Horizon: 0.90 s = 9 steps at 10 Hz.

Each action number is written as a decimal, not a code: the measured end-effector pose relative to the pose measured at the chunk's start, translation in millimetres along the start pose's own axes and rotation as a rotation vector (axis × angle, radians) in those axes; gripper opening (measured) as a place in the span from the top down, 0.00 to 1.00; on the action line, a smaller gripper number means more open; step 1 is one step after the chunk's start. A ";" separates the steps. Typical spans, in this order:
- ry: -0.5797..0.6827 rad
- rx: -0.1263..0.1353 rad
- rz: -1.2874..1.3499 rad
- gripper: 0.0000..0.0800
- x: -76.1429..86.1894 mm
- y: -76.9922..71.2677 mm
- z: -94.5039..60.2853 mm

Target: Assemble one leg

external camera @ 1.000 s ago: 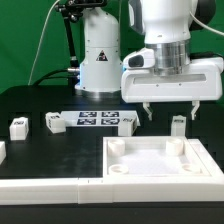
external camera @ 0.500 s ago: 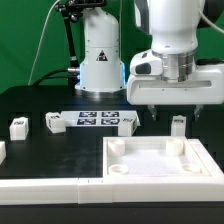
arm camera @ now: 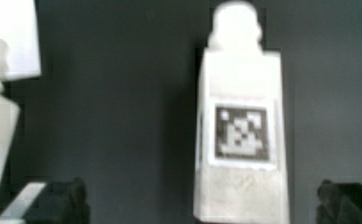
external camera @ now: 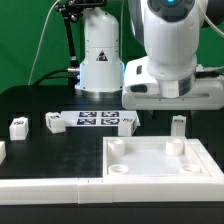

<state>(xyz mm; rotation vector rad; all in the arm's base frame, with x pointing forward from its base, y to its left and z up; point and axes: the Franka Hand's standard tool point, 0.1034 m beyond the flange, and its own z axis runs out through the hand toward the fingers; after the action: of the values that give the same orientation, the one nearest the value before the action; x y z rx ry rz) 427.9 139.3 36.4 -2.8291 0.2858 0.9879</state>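
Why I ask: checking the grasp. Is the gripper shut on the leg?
No, the gripper is open: the leg sits between its fingertips with dark gaps both sides.

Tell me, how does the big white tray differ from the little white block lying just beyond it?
The tray is far larger than the leg. The tray lies low and flat, with a raised rim and round corner sockets; the leg lies long and narrow. The leg bears a dark tag; the tray shows none. Both are white and sit on the black table.
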 end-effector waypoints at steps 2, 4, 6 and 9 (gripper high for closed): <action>-0.189 -0.019 -0.001 0.19 -3.8 -1.0 1.6; -0.195 -0.020 -0.005 0.19 1.2 -6.6 3.3; -0.198 -0.027 -0.010 0.19 0.2 -9.7 7.1; -0.227 -0.043 -0.020 0.19 -2.1 -17.3 20.5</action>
<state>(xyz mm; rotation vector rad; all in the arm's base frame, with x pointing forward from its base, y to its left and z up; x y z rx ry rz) 417.8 160.2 22.8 -2.7162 0.2123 1.3111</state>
